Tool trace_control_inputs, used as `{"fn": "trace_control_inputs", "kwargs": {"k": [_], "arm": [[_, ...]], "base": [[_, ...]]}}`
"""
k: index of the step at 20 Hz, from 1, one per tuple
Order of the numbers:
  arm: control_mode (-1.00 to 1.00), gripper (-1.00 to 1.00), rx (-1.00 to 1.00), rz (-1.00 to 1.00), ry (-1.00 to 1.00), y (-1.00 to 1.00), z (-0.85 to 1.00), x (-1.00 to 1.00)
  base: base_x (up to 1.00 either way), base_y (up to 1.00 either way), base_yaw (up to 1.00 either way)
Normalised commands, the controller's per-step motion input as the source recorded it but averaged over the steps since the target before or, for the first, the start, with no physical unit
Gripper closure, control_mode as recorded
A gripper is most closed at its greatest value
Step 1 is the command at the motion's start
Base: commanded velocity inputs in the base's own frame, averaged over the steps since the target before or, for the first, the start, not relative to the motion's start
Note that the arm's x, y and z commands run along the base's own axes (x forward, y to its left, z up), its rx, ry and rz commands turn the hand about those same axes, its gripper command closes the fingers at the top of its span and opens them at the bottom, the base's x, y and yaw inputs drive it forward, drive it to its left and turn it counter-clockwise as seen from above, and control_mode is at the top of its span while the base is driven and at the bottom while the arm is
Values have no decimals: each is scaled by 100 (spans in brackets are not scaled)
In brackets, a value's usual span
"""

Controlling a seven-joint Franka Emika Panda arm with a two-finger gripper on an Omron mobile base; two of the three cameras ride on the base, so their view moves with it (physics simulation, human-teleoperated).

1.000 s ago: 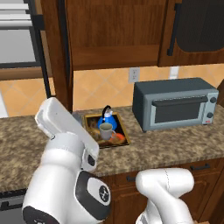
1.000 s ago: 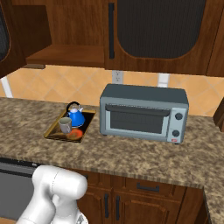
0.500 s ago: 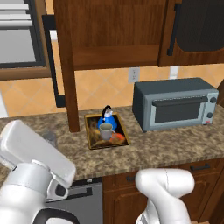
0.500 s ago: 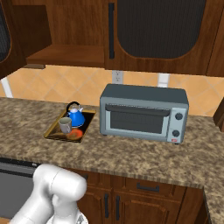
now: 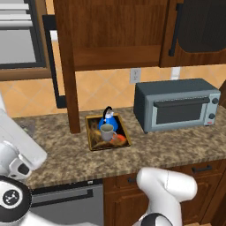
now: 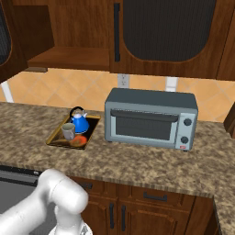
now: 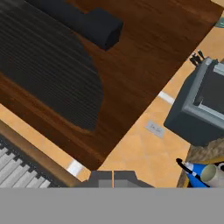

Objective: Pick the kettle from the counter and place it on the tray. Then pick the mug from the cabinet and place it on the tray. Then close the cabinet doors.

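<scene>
The bright-blue kettle and the grey mug both stand on the wood-rimmed tray on the granite counter. Above them the cabinet is open, its bare wooden shelf showing. One cabinet door stands swung out edge-on; the other door is closed. In the hand view my gripper is shut and empty, close to a door face with its dark inset panel and black bar handle. Kettle and mug show at lower right.
A grey toaster oven sits on the counter right of the tray. A window with blinds is on the far left wall. Lower cabinet fronts and a dishwasher lie below the counter edge.
My arm has swung to the left, off the tray area in the left base view. The open door's edge has shifted slightly to the right.
</scene>
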Motion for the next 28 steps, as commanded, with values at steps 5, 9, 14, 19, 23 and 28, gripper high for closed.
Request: {"fn": "trace_control_inputs", "kwargs": {"k": [5, 9, 14, 19, 23, 28], "arm": [[-100, 100, 0, -18, 6, 20, -18, 89], [-100, 100, 0, -8, 0, -4, 0, 18], [-100, 100, 0, -2, 2, -17, 0, 66], [-100, 100, 0, -8, 0, -70, 4, 74], [-100, 100, 0, -13, -17, -99, 25, 11], [-100, 100, 0, -11, -23, -100, 36, 0]], "base": [[0, 0, 0], [0, 0, 0], [0, 0, 0], [0, 0, 0], [0, 0, 0], [0, 0, 0]]}}
